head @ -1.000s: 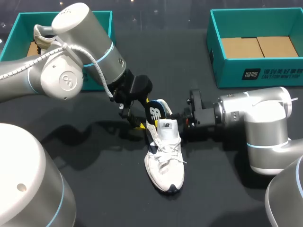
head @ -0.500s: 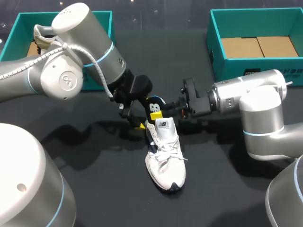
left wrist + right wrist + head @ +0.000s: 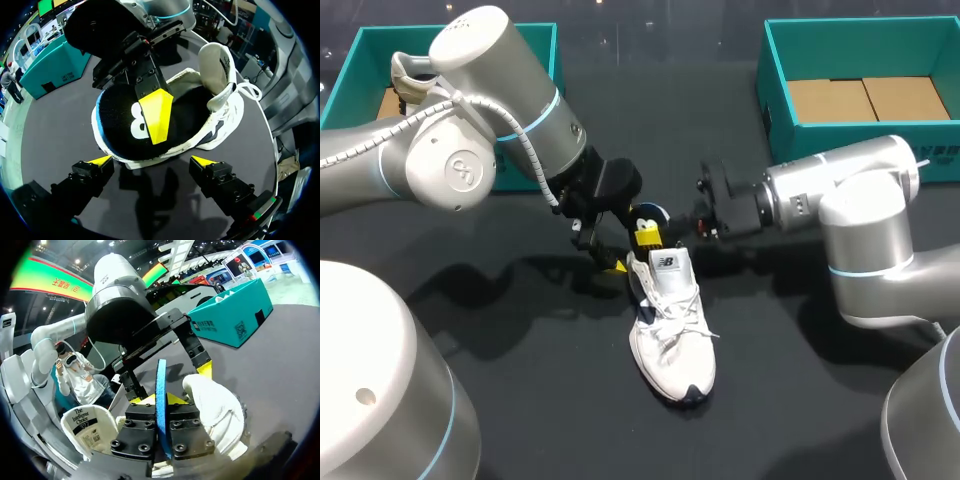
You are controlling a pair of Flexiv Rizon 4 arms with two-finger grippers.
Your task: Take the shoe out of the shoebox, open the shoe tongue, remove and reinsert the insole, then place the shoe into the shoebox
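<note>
The right gripper [image 3: 161, 402] is pinching the insole [image 3: 122, 127] by its heel end at the heel opening of the shoe [image 3: 670, 320], a hold probably suiting so thin, light and bendy a part, while the left gripper [image 3: 152, 162] is hanging spread just beside the shoe's stiffer heel.

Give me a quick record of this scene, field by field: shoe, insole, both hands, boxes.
shoe: white, upright on the table, outside both boxes, tongue raised
insole: black top, blue underside, over the shoe's heel opening
right hand: shut on insole
left hand: open, beside the shoe's heel, holding nothing
left box: teal, far left, partly hidden by the arm
right box: teal, far right, no shoe inside
</note>
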